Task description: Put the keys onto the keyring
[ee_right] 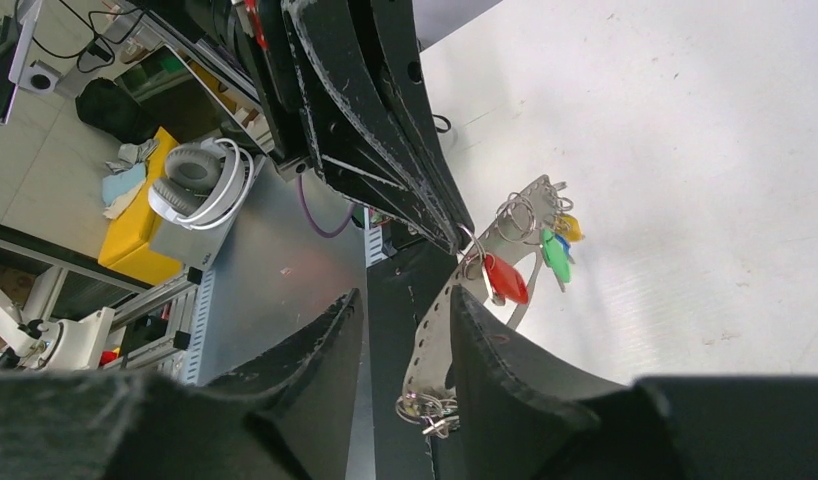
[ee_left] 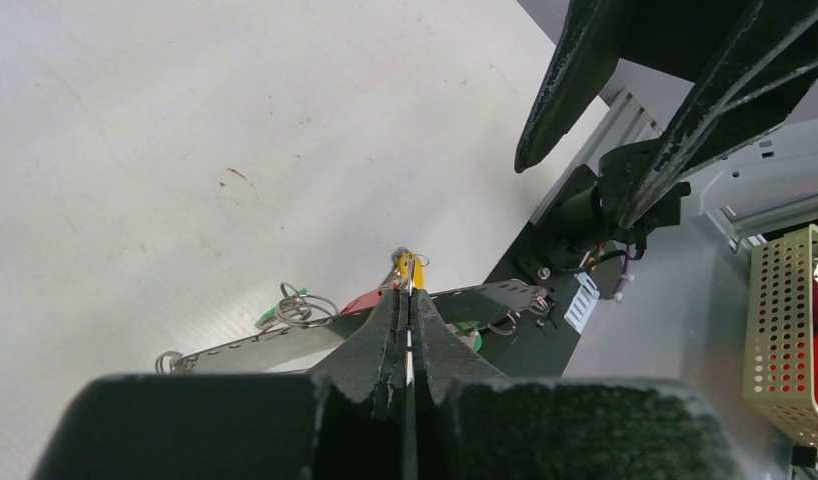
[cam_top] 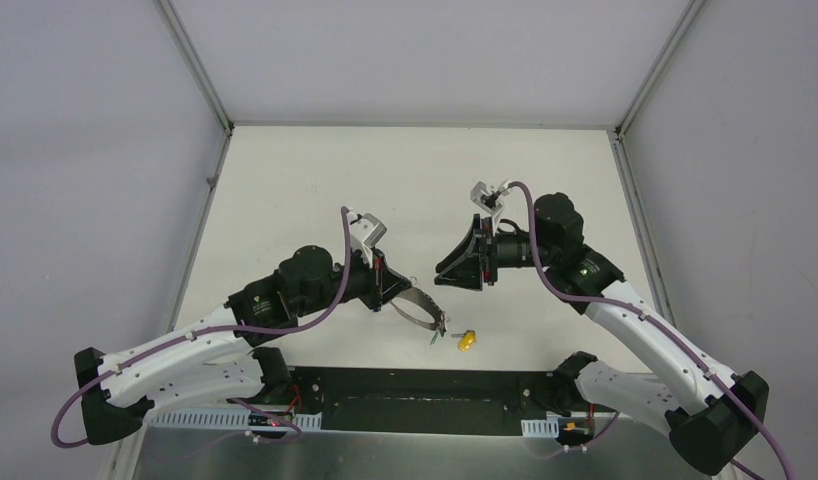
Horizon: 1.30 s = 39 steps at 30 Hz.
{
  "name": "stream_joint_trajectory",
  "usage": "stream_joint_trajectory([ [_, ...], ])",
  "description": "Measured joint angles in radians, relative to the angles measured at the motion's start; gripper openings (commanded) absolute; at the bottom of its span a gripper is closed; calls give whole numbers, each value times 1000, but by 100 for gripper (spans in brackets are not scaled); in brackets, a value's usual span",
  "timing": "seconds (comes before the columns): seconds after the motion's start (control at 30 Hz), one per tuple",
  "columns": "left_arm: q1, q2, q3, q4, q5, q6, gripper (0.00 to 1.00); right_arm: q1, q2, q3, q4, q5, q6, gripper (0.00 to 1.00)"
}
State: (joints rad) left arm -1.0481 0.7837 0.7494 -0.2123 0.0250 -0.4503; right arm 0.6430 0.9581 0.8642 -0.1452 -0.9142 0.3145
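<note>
My left gripper [cam_top: 385, 285] is shut on the keyring [cam_top: 417, 312], a thin grey perforated band held well above the table. The left wrist view shows its jaws [ee_left: 409, 295] pinched on the keyring [ee_left: 245, 345] mid-span. Small split rings carry keys on the band: red key [ee_right: 505, 278], green key [ee_right: 555, 255], yellow key [ee_right: 568, 228]. From above, the yellow key [cam_top: 466, 341] sits by the band's low end. My right gripper [cam_top: 443, 275] hovers open to the right. In its own view its jaws [ee_right: 405, 300] stand apart, with the keyring [ee_right: 435, 330] beyond the gap, close to the right finger.
The black base plate [cam_top: 425, 395] runs along the table's near edge just below the keyring. White walls enclose the table [cam_top: 405, 180] at the back and sides. A perforated yellow-green basket [ee_left: 785, 330] stands off the table, beyond the near edge.
</note>
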Motion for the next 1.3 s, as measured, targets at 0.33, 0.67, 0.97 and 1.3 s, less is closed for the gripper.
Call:
stream_joint_trajectory([
  [0.33,0,-2,2,-39,1,-3,0,0,59,0,53,-17,18,46],
  [0.67,0,15,14,-57,5,-3,0,0,72,-6,67,-47,24,44],
  [0.97,0,19,21,-61,7,2,0,0,97,-12,74,-68,24,46],
  [1.3,0,26,23,-120,-29,1,0,0,94,-61,86,-62,27,48],
])
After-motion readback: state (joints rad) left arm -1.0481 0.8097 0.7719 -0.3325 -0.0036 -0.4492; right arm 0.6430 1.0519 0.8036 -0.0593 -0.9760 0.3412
